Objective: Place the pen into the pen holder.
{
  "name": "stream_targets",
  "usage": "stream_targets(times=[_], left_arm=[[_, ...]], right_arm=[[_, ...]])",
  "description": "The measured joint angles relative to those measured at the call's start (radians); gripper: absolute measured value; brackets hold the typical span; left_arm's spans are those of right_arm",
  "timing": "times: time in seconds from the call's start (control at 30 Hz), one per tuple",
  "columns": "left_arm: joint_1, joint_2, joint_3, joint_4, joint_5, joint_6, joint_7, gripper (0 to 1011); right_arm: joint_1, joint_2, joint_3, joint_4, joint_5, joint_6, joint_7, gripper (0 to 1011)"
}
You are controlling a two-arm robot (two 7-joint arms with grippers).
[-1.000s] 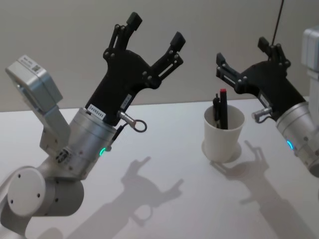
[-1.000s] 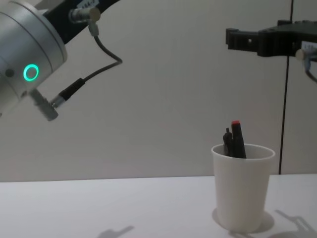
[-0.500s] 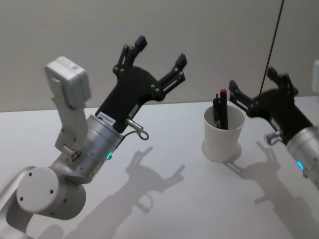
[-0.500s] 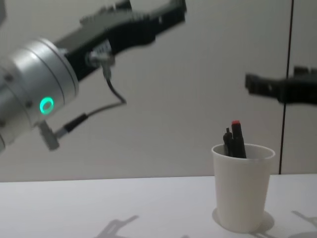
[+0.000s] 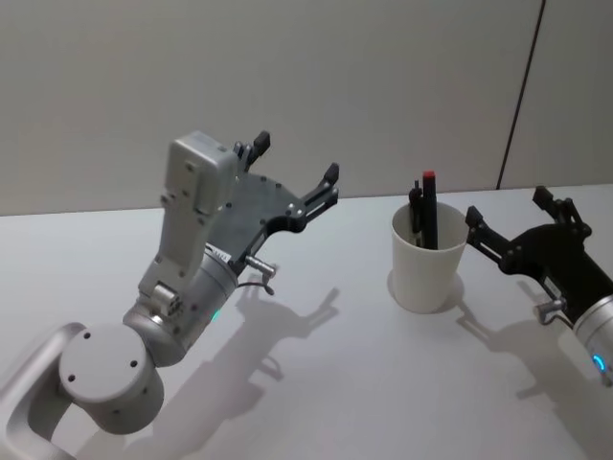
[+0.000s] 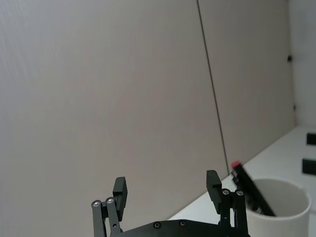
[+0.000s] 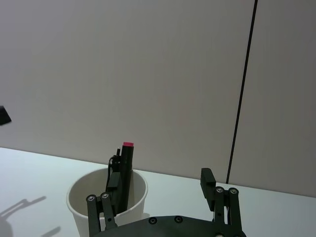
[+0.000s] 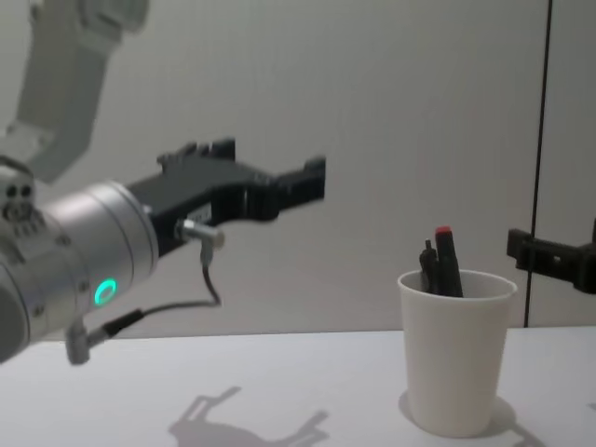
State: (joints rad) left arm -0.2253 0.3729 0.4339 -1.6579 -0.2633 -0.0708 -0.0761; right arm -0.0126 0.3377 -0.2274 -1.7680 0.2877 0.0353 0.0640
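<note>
pen (image 5: 428,206) upright in pen holder (image 5: 427,271), red end up | both jaws wide, empty

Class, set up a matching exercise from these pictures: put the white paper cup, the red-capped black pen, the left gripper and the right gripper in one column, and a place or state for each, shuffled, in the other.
Things:
1. white paper cup
2. red-capped black pen
3. left gripper
4. right gripper

Places or states:
A. open, just right of the cup
B. standing upright on the white table
C. open, raised left of the cup
D. leaning inside the cup

Pairs: 1-B, 2-D, 3-C, 4-A
</note>
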Motion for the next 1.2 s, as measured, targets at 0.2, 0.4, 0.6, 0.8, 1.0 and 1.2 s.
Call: stream_targets(times=[0.2, 0.4, 0.6, 0.8, 1.0, 1.2], left_arm=[[-0.009, 0.007, 0.016, 0.023, 0.046, 0.062, 0.047, 1001], [-0.012, 0.009, 0.021, 0.032, 0.063, 0.084, 0.064, 1001], [-0.012, 0.009, 0.021, 0.032, 0.063, 0.085, 0.065, 1001], [-0.012, 0.009, 0.021, 0.032, 0.063, 0.085, 0.065, 1001], [-0.012, 0.009, 0.021, 0.032, 0.063, 0.085, 0.065, 1001], [-0.012, 0.009, 0.020, 0.032, 0.063, 0.085, 0.065, 1001]], right_arm=[[-0.002, 0.000, 0.002, 0.001, 0.000, -0.001, 0.002, 1001], [-0.002, 0.000, 0.002, 0.001, 0.000, -0.001, 0.003, 1001], [-0.002, 0.000, 0.002, 0.001, 0.000, -0.001, 0.003, 1001], [-0.002, 0.000, 0.002, 0.001, 0.000, -0.001, 0.003, 1001], [-0.002, 0.000, 0.002, 0.001, 0.000, -0.001, 0.003, 1001], [-0.002, 0.000, 0.002, 0.001, 0.000, -0.001, 0.003, 1001]])
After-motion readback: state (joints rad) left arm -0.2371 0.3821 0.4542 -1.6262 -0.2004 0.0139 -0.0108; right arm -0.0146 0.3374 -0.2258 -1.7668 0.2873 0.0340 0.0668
